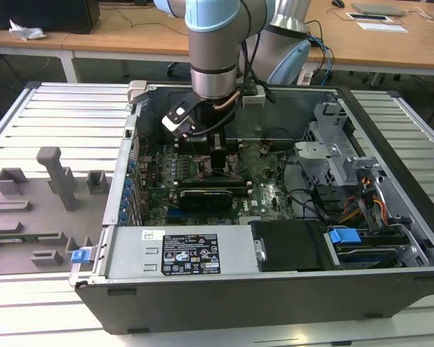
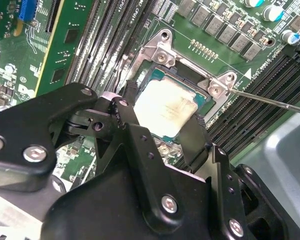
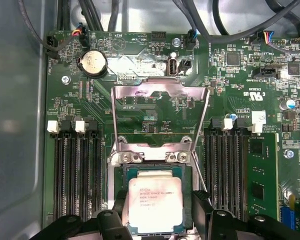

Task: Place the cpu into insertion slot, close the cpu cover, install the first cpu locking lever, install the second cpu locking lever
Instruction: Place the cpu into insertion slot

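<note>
Hiding near edge of cpu (image 3: 155, 202) in first wrist view: gripper (image 3: 157, 215) body. Its fingers (image 3: 202, 207) sit chip-wide, open above cpu's opp. sides. Cpu lies flat in insertion slot (image 3: 152, 166); cpu cover (image 3: 160, 92) stands raised, open.

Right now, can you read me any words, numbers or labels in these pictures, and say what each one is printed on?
On the cpu top: several faint lines of print, too small to read.
On the white label on the metal housing: symbols and fine print, too small to read.
On the green motherboard: white markings beside parts, too small to read.
Nothing can be quoted reliably.
</note>
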`<state>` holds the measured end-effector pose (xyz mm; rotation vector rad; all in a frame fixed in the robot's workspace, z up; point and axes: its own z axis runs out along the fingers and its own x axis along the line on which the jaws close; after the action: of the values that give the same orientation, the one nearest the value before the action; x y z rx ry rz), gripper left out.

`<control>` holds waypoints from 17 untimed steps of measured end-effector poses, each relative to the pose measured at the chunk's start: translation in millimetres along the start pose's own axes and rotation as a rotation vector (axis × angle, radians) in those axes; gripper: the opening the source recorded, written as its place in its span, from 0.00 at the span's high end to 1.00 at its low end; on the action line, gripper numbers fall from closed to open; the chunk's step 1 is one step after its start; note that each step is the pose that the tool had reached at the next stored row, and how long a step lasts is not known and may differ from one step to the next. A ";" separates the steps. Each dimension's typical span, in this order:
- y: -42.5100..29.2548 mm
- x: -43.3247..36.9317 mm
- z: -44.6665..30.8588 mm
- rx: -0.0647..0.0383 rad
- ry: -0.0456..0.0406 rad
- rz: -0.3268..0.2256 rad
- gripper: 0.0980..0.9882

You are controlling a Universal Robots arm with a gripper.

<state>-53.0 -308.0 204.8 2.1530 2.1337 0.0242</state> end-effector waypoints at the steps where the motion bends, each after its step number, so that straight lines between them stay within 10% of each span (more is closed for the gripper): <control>1: 0.1 0.0 -0.8 0.000 0.0001 0.000 0.42; 9: 0.2 -0.1 -1.7 0.000 0.0001 0.000 0.44; 17: 0.2 -0.1 -1.9 0.000 0.0001 0.000 0.85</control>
<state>-53.0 -308.0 206.7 2.1530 2.1337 0.0243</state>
